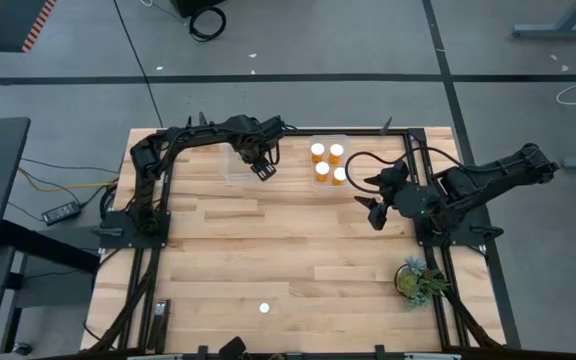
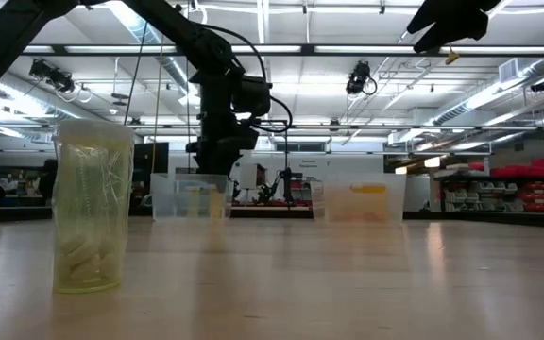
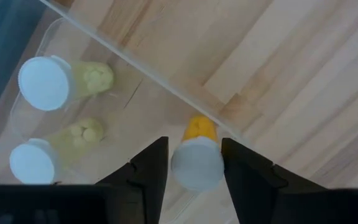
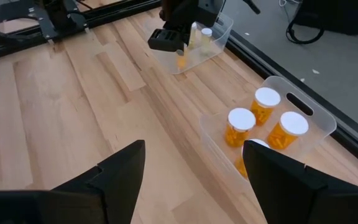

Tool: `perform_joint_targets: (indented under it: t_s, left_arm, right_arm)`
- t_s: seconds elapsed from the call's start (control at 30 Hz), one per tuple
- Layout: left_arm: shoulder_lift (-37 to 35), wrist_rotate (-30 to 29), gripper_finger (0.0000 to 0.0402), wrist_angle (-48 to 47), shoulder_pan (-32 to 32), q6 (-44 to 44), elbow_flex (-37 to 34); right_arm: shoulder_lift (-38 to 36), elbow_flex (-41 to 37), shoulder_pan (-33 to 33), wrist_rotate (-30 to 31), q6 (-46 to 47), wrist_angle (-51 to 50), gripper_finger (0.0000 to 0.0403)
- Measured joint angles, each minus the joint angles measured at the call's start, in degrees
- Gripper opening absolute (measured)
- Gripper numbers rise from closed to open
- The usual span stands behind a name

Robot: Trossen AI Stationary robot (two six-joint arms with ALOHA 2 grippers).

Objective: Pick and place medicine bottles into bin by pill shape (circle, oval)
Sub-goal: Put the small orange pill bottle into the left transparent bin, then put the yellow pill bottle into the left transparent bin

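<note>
Your left gripper (image 3: 194, 163) is closed on a medicine bottle (image 3: 197, 158), white cap toward the wrist, at the near edge of the far-left clear bin (image 1: 236, 166). Two bottles (image 3: 61, 81) lie inside that bin. Your right gripper (image 4: 194, 167) hangs wide open and empty, near the right bin (image 4: 319, 118), which holds four upright bottles (image 4: 241, 127). One more bottle (image 2: 93, 203) stands alone on the near table (image 1: 298, 250).

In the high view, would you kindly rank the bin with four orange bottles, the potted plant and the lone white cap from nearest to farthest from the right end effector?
From the right end effector:
1. Bin with four orange bottles, just across the table's far side.
2. Potted plant, at the near right corner.
3. White cap, near the front edge, towards the middle.
</note>
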Motion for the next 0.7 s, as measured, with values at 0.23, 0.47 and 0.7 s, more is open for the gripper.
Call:
perform_joint_targets:
  t_s: [0.23, 0.47, 0.7]
  left_arm:
    - [0.0, 0.0, 0.0202, 0.0, 0.0, 0.6, 0.0]
    - [0.0, -0.1, 0.0236, -2.7, 0.2, 1.6, 2.9]
    - [0.0, -0.1, 0.0244, -10.3, 0.0, 1.1, 11.1]
  right_arm:
    - [0.0, 0.0, 0.0, 0.0, 0.0, 0.0, 0.0277]
    - [0.0, 0.0, 0.0, 0.7, -0.4, 0.0, 0.0277]
    - [0.0, 0.0, 0.0, 1.5, -0.6, 0.0, 0.0277]
